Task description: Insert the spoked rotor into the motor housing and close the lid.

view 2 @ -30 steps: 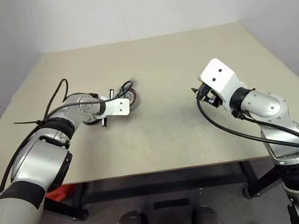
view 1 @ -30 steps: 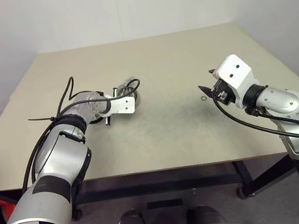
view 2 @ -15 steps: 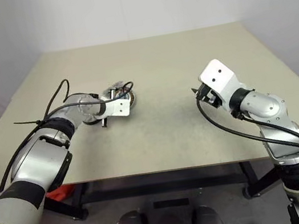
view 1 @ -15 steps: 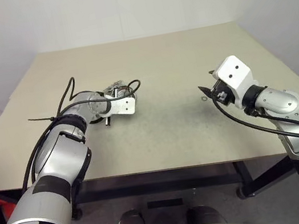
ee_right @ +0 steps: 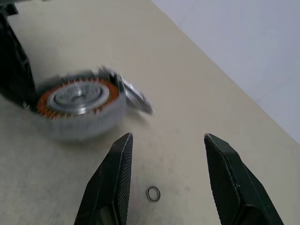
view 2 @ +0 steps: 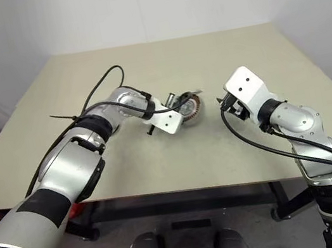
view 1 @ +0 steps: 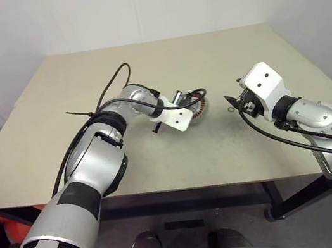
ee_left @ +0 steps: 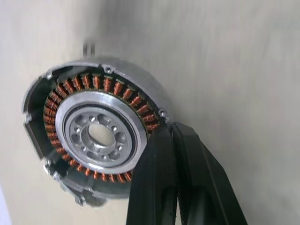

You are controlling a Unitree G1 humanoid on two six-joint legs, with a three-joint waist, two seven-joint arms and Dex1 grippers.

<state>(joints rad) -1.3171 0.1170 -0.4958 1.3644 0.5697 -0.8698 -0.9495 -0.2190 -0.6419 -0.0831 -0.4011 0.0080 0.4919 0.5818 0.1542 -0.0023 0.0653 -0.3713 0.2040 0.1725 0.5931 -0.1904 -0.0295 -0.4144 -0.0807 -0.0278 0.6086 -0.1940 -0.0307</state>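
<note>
Right end effector (ee_right: pixel 164 180) hovering spread above a tiny thin wire ring (ee_right: pixel 153 193) on the beige bench (view 1: pixel 218 57). Left end effector (ee_left: pixel 171 136) pinching the rim of the round copper-wound, silver-hubbed motor housing (ee_left: pixel 96 140), mid-bench.
</note>
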